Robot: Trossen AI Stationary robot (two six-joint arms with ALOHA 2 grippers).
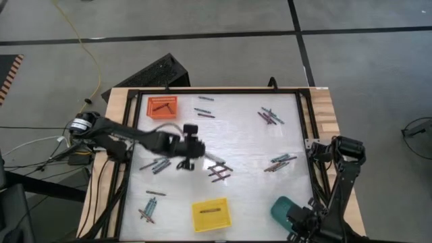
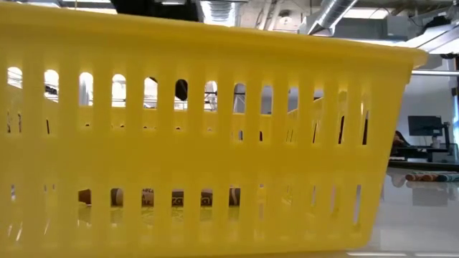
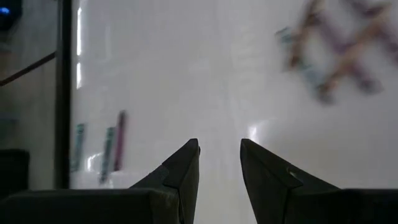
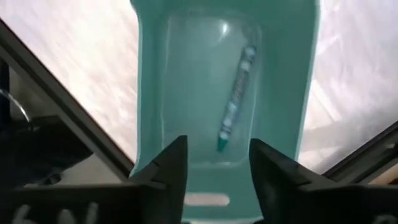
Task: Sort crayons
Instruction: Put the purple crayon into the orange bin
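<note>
The left hand (image 1: 188, 164) hovers mid-tabletop (image 1: 250, 155), fingers parted and empty, with loose crayons (image 1: 219, 173) just beside it. The right hand (image 4: 217, 163), fingers spread, hangs over the teal tray (image 4: 298, 93), where one teal crayon (image 4: 236, 96) lies free.

The yellow tray (image 2: 201, 143) fills the low view, hiding the counter behind it; crayons (image 3: 336, 56) beyond the left hand (image 3: 219, 155) blur.

High view looks straight down; low view sits close against the yellow tray (image 2: 215, 143); both show it.
</note>
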